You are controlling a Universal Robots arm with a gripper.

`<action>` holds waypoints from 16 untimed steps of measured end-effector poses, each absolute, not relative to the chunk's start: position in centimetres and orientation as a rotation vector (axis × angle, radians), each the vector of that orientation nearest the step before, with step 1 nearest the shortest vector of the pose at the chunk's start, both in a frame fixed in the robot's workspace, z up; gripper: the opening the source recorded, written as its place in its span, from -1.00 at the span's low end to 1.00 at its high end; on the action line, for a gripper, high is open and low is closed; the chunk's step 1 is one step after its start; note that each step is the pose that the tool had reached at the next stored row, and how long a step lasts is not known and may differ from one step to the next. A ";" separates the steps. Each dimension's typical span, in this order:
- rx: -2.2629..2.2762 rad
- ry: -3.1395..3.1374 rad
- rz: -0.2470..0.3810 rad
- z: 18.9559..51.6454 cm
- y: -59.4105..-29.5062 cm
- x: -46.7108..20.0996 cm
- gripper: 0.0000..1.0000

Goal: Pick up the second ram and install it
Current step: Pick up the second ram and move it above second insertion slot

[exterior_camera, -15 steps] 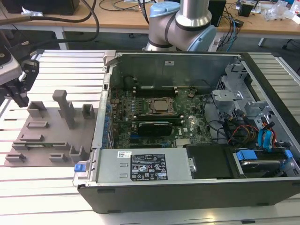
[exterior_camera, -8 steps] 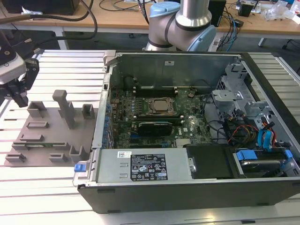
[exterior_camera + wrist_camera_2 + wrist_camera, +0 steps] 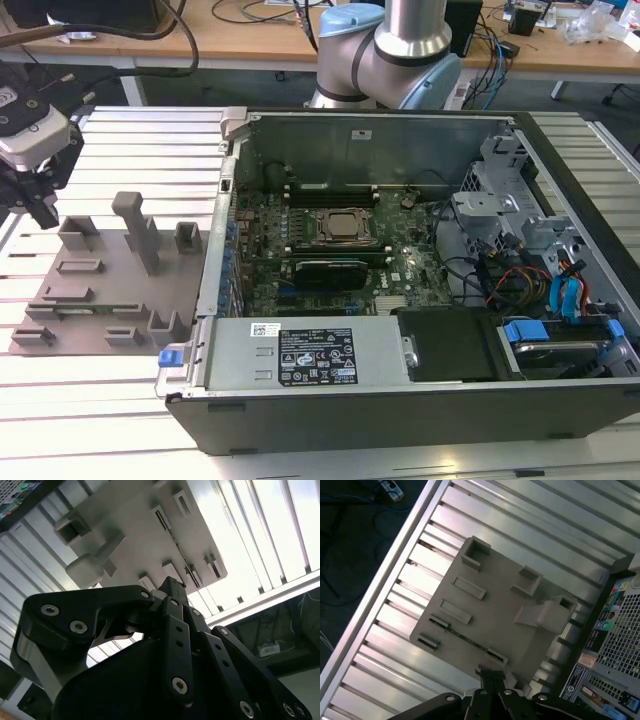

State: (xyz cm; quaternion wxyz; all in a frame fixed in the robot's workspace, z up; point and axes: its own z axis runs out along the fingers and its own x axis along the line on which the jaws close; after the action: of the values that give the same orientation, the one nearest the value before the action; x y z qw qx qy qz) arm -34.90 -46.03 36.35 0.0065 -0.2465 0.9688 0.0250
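The second ram (image 3: 465, 638) is a thin green strip standing on its long edge in the grey holder plate (image 3: 495, 605), held between two small end blocks. In the exterior view the second ram (image 3: 92, 311) sits near the plate's front edge. My gripper (image 3: 44, 212) hangs above the table at the exterior view's far left, beside the holder plate (image 3: 110, 270) and apart from the strip. Both wrist views show the gripper (image 3: 491, 673) (image 3: 170, 583) with its black fingers together and nothing between them, well above the plate.
An open computer case (image 3: 230, 290) lies to the exterior view's right of the plate, with the motherboard (image 3: 400, 265), processor socket (image 3: 335, 226) and memory slots (image 3: 330, 190) inside. A tall grey post (image 3: 140, 230) and several holder blocks rise from the plate. The table is ribbed aluminium (image 3: 100, 400).
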 end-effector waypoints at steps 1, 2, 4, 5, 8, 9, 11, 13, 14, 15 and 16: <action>-0.795 3.025 0.078 36.3 -46.0 -34.9 -0.80; -0.811 3.021 0.078 36.3 -46.0 -34.9 -0.80; -0.839 3.014 0.079 36.3 -46.0 -34.9 -0.80; -0.864 3.007 0.079 36.3 -46.0 -34.9 -0.80; -0.921 2.992 0.079 36.3 -46.0 -34.9 -0.80; -0.931 2.989 0.079 36.3 -46.0 -34.9 -0.80; -0.967 2.978 0.079 36.3 -46.0 -34.9 -0.80; -1.006 2.965 0.080 36.3 -46.0 -34.9 -0.80; -1.028 2.958 0.080 36.3 -46.0 -34.9 -0.80; -1.046 2.953 0.080 36.3 -46.0 -34.9 -0.80; -1.055 2.949 0.080 36.3 -46.0 -34.9 -0.80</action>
State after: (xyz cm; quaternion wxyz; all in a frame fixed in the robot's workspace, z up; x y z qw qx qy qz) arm -34.90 -46.03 36.35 0.0041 -0.3368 0.9412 0.0255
